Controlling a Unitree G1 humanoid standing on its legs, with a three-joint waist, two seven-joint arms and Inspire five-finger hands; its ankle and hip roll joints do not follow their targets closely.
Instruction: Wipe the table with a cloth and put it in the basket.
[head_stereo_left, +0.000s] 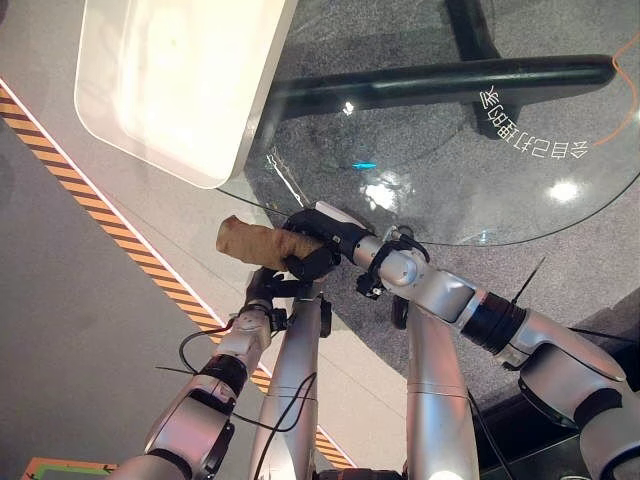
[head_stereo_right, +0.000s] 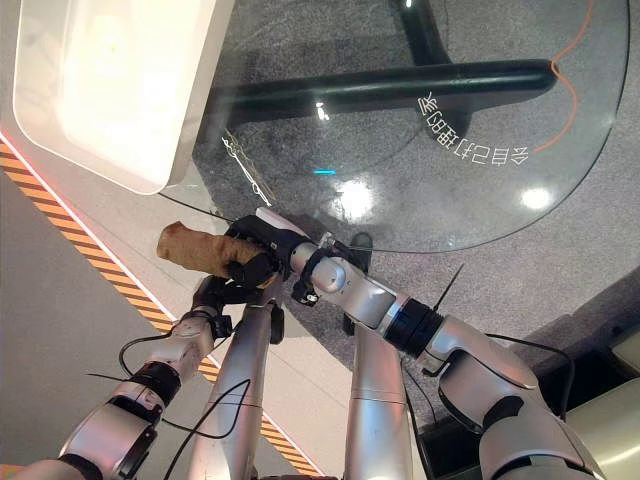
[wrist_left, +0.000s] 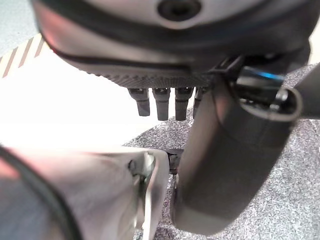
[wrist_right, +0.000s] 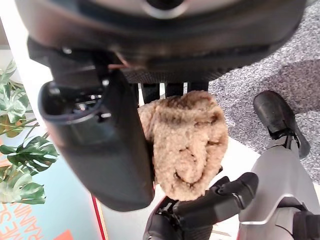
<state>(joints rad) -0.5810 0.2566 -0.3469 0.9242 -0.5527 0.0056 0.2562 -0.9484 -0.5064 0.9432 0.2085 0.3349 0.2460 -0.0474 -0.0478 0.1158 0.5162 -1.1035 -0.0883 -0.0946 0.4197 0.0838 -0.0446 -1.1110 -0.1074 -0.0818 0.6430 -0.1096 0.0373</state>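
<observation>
1. The brown fuzzy cloth (head_stereo_left: 252, 241), bunched into a roll, sits in the right hand (head_stereo_left: 318, 243), just off the near rim of the round glass table (head_stereo_left: 560, 120), over the floor and not on the glass.
2. The right hand's fingers are curled round the cloth; in the right wrist view the thumb (wrist_right: 107, 150) presses against the cloth's (wrist_right: 187, 142) side while its fuzzy end bulges out past the grip.
3. The left hand (head_stereo_left: 268, 286) hangs just below the cloth, on the side away from the glass table. Its fingers (wrist_left: 162, 102) hang straight and slack in a row, holding nothing, and its fingertips (wrist_right: 227, 192) reach up close to the cloth's underside.
4. A white tray-like top (head_stereo_left: 160, 85) overlaps the glass table's far left edge; its far edge is cut off.
5. Beneath the glass lies the table's black base bar (head_stereo_left: 450, 80), seen through reflections and bright light spots.
6. A striped orange-and-black floor line (head_stereo_left: 110, 225) runs diagonally past the table on the left side.
7. An orange line (head_stereo_right: 575, 60) curves by the table's far right rim.
8. Green leaves (wrist_right: 15, 150) show at the edge of the right wrist view; what they belong to cannot be made out.
</observation>
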